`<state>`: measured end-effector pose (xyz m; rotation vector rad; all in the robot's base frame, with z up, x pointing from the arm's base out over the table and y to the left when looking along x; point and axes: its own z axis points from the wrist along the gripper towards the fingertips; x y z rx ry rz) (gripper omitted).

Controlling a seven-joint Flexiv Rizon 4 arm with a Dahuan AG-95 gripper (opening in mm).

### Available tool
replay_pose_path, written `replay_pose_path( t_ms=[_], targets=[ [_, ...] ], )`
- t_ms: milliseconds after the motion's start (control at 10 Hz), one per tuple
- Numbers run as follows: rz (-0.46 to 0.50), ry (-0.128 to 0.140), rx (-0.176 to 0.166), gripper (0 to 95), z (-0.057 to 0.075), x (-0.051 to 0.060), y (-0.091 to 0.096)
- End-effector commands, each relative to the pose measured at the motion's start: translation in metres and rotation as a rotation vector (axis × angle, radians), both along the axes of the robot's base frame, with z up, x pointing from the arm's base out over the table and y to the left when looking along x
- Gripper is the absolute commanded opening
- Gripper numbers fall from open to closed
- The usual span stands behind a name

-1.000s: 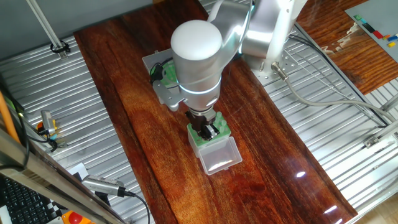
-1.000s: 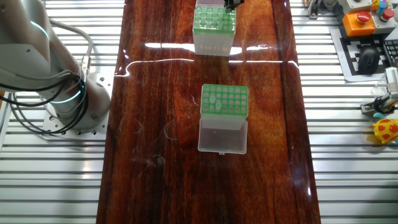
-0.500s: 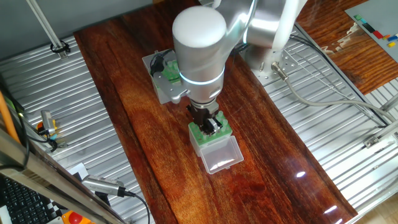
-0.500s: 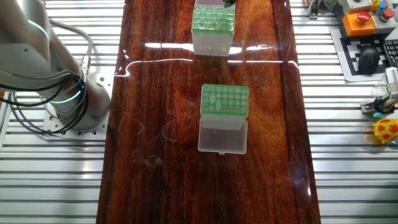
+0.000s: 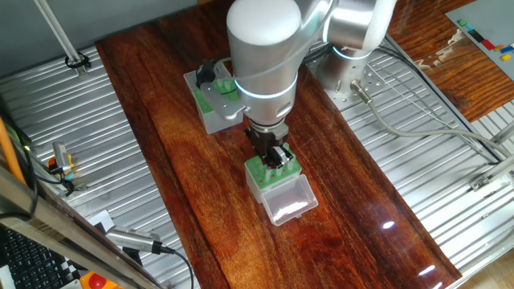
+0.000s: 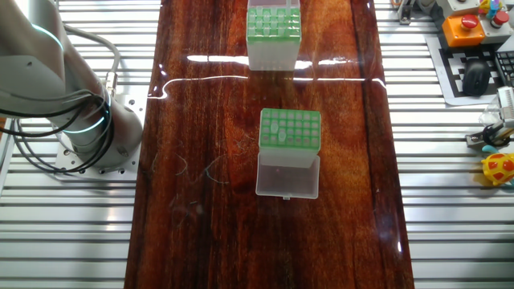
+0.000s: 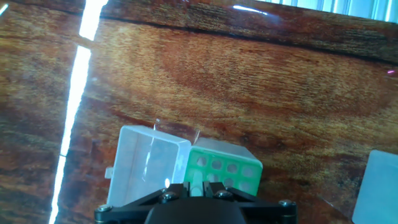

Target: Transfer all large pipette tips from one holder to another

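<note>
Large pipette tip (image 7: pixel 195 179): apparently pinched in narrowed pincer (image 7: pixel 201 186), raised since a second ago above clear-sided box (image 7: pixel 239 171) at 6 o'clock; transfer judged begun.

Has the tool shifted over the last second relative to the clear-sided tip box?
Yes. In one fixed view the tool sits slightly higher above the clear-sided tip box than before.

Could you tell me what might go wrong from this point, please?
The fingers sit right over the clear-sided holder. A pale tip seems to be between them, and it could slip or snag in the grid. The small holder might lift or slide with it. The open lid lies close by and could be knocked.
</note>
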<state>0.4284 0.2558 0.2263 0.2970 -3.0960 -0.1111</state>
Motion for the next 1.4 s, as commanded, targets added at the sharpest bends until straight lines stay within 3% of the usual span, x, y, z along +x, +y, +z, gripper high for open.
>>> replay_pose_path(
  t_ms=[100, 600, 1400],
  targets=[
    [0.001, 0.001, -0.001, 0.0, 0.006, 0.000, 0.001],
    [0.017, 0.007, -0.006, 0.0, 0.030, 0.007, -0.002],
    [0.035, 0.004, -0.006, 0.0, 0.052, 0.000, -0.007]
  ],
)
